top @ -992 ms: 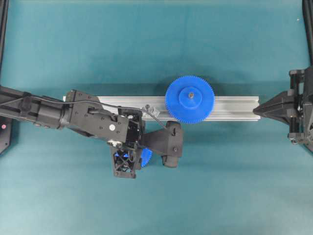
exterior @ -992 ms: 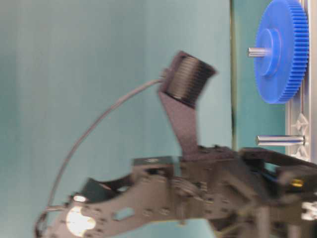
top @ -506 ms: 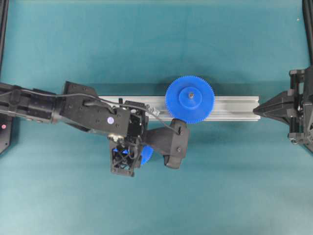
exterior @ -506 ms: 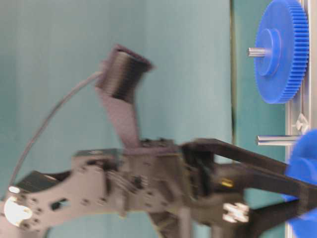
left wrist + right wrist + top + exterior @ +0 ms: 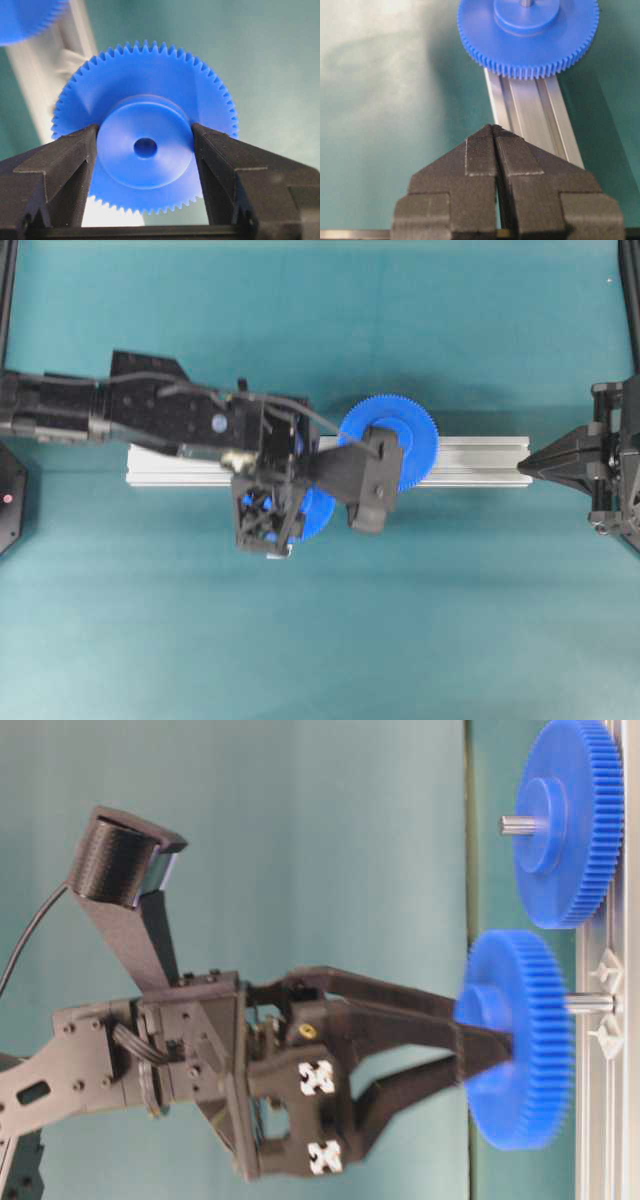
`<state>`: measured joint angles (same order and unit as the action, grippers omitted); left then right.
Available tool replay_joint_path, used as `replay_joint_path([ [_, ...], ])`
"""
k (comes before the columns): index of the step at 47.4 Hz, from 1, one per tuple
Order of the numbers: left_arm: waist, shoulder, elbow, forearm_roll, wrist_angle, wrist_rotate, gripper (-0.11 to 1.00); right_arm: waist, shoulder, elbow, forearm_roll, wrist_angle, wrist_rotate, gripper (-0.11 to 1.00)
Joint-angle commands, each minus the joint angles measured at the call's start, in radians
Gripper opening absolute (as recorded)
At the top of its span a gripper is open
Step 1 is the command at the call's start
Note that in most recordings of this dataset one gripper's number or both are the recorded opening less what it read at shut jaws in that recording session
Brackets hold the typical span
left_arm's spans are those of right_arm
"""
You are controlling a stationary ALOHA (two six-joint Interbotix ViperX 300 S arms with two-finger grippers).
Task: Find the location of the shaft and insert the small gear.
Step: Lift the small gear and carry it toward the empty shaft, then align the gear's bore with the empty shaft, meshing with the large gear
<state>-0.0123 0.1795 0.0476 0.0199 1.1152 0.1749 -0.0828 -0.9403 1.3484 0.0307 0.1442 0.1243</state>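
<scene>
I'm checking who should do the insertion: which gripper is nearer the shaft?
Left. The left gripper holds the small gear right at the shaft; the right gripper sits at the rail's far end.

surface: desk [image 5: 320,330] covered in plain teal mat, matte, unmarked | edges: dark vertical frame bars [image 5: 8,300] at far left and right corners | light: even, soft shadows | walls, floor, windows: out of view

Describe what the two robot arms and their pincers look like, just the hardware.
Both arms are matte black. The left pincer has long tapered fingers, white cross-shaped marks on its mount, a thin black cable, and a ribbed black camera housing on a bracket. The right pincer has ridged fingertips ending in a wedge.
</scene>
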Motion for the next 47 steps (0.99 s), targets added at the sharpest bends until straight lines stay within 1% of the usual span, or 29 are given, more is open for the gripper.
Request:
replay_joint_path([
  [1,0.011,-0.037,-0.034,0.003,-0.003,0.015,0.63,-0.003,0.006,-0.012,0.000,-0.008,0.011,-0.01],
  [12,0.048,-0.034,-0.043,0.003,-0.009,0.040,0.63,-0.002,0.006,-0.011,0.000,-0.008,0.011,-0.01],
  [23,0.067,-0.032,-0.044,0.003,-0.048,0.067,0.63,-0.002,0.006,-0.011,0.000,-0.008,0.011,-0.01],
  [47,0.074,0.020,-0.040,0.003,-0.051,0.063,0.63,-0.002,0.005,-0.014,0.000,-0.008,0.011,-0.01],
])
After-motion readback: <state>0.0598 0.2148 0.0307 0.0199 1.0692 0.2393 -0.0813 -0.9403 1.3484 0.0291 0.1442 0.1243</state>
